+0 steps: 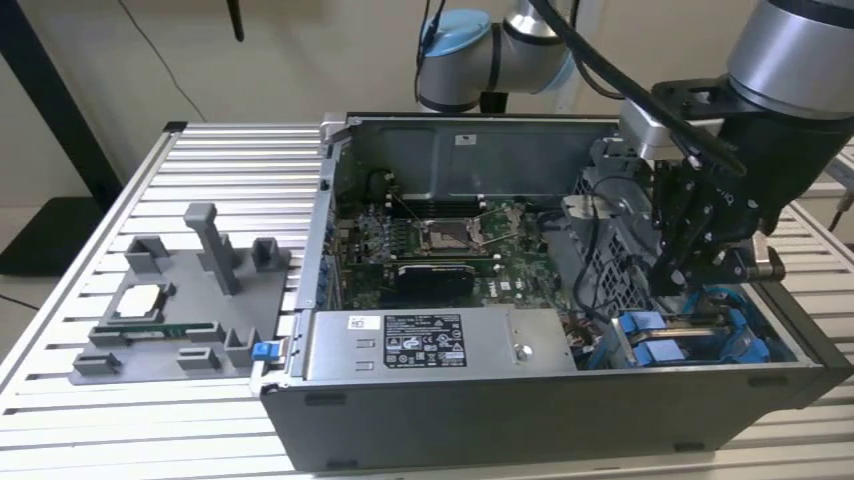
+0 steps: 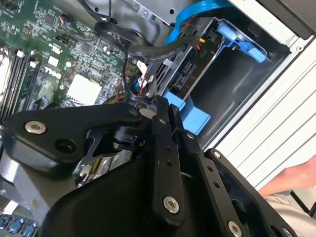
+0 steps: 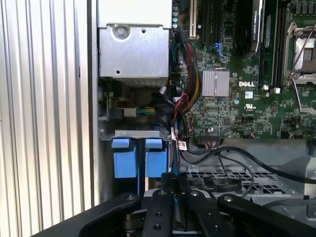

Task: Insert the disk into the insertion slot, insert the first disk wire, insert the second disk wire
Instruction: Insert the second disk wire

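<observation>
Currently the gripper (image 1: 701,262) sits at the right of the exterior view, down inside the open computer case (image 1: 534,420) over the insertion slot (image 1: 681,345). The disk (image 2: 190,71) shows in the second wrist view, upper centre, seated in the bay among blue fittings. The gripper's fingers are closed. Power-supply box (image 1: 434,342) at lower centre.

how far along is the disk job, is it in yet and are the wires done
The disk in its blue carrier looks already seated in the slot at the case's corner. In hand: the gripper is low over that bay, right beside a black wire and its plug by the disk's edge. Whether the jaws hold it, I cannot tell. Left: neither wire visibly reads as plugged in, so both remain unconfirmed.
</observation>
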Controlling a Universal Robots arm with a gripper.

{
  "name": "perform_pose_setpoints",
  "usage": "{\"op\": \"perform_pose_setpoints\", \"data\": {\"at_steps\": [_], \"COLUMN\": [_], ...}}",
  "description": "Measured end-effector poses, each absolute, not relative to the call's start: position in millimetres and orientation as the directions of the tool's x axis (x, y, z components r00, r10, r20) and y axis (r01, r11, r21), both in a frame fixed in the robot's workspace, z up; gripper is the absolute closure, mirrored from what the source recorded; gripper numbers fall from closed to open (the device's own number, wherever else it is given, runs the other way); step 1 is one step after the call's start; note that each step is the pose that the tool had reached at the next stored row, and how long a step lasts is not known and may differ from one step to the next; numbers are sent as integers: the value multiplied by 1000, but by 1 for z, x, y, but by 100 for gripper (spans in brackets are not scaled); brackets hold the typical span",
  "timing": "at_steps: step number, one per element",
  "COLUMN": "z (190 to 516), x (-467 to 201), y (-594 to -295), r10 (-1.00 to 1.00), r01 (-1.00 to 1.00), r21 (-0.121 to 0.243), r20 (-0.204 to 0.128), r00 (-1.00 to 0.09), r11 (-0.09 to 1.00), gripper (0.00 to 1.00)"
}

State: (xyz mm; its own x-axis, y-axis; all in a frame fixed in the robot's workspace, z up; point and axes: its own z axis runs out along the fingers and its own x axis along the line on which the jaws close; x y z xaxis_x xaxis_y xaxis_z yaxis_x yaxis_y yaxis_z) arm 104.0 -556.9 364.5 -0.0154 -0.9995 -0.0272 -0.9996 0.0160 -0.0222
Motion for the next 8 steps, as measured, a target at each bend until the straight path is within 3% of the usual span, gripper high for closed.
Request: {"op": "perform_pose_setpoints", "data": {"at_steps": [8], "z": [352], "x": [104], "y": [-557], "r10": [-1000], "r01": [-1000], "r21": [-22], "r20": [-17], "r00": [-15], "r11": [16], "gripper": [100]}}
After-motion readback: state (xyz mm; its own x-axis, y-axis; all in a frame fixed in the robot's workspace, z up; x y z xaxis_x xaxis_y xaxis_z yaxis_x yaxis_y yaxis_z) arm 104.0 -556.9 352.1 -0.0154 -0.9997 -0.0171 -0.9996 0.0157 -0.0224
